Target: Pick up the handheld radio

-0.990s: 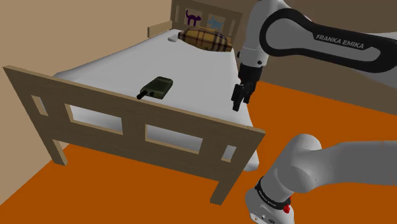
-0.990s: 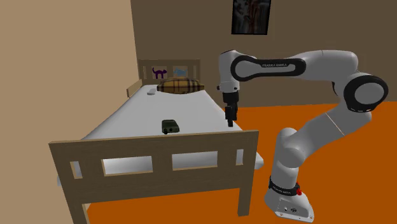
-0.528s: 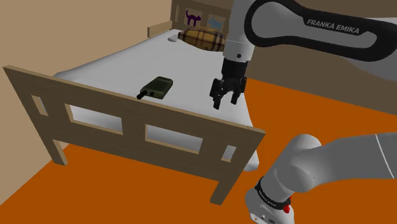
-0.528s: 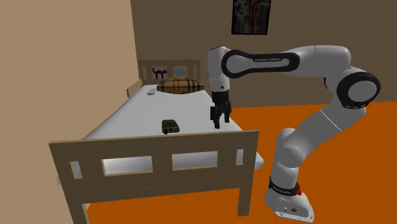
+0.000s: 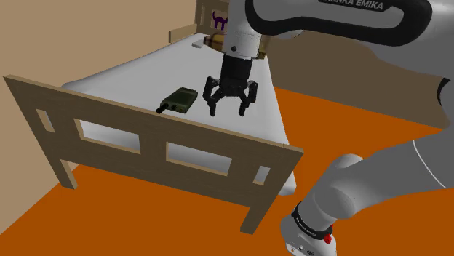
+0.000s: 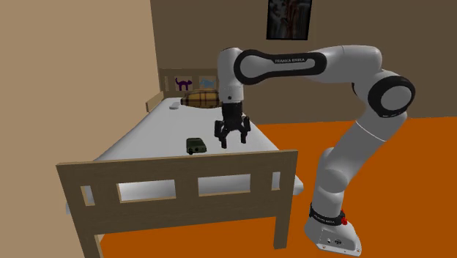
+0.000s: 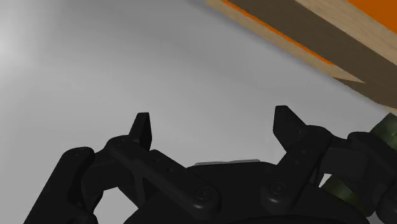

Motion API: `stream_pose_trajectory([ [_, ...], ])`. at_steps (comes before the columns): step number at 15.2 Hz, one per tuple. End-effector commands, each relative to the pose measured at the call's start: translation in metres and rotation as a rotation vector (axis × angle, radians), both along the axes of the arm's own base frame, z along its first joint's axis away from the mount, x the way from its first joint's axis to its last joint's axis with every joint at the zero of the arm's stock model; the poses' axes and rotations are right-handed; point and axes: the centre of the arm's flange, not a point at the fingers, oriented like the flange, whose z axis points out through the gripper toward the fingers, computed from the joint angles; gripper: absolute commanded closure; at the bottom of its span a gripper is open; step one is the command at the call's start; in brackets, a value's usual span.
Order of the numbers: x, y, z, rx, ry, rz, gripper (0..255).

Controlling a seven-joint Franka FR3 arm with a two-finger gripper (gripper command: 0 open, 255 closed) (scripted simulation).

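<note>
White "FRANKA EMIKA" lettering along the dark band of the arm, cut short at the shoulder view's top edge.

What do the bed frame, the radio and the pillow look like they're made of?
Bed frame: wood, matte, going by its pale tan boards. Handheld radio: matte olive-green casing, probably plastic, though the look leaves it open. Pillow: fabric, judging by the brown plaid pattern and soft rounded shape.

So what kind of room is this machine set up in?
Most likely a bedroom, perhaps a child's. There is a wooden-framed bed with a white mattress, a plaid pillow at its headboard, and a small purple cat picture on that headboard.
</note>
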Motion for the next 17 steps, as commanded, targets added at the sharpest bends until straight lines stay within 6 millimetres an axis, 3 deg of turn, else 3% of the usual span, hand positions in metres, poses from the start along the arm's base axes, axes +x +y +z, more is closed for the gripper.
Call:
stream_pose_trajectory([
  [1,0.019,0.015,0.004,0.007,0.002,-0.077,0],
  [10,0.112,0.068,0.026,0.029,0.005,-0.398,0],
  [17,0.113,0.068,-0.006,0.029,0.005,-0.401,0],
])
